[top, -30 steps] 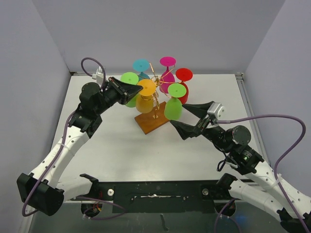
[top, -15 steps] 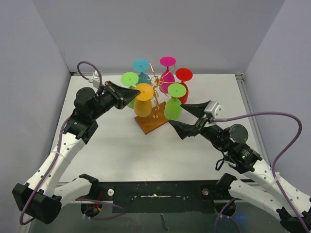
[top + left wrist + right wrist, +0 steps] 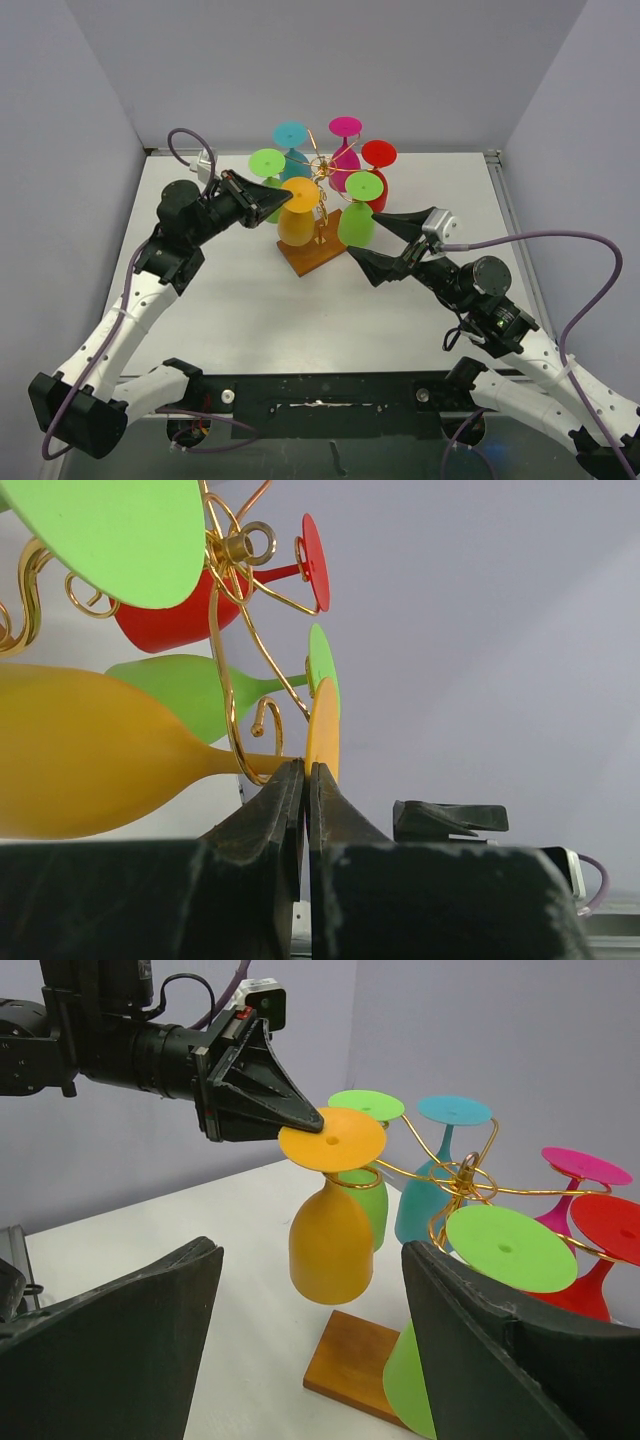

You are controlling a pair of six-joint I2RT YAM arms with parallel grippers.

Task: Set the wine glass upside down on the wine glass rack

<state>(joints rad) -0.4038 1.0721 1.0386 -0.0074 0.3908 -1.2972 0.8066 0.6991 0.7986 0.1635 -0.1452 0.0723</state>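
Note:
An orange wine glass [image 3: 296,225] hangs upside down on the wine glass rack [image 3: 322,165], a gold wire stand on a brown wooden base [image 3: 312,252]. A gold loop rings its stem under the flat foot [image 3: 332,1138]. My left gripper [image 3: 283,193] is shut, its tips against the left rim of that foot. In the left wrist view the left gripper [image 3: 305,768] shows the foot's rim between its jaws, and the orange bowl [image 3: 90,750] lies to the left. My right gripper [image 3: 365,237] stands wide open just right of the rack and holds nothing.
Several other glasses hang upside down on the rack: light green [image 3: 267,161], teal [image 3: 290,134], magenta [image 3: 345,126], red [image 3: 379,153] and green [image 3: 364,185]. The green one hangs close to my right gripper's fingers. Grey walls enclose the white table [image 3: 240,300].
The left arm drew back a little toward the left and near side. The orange glass's foot sank slightly along with the tips. The right arm barely moved.

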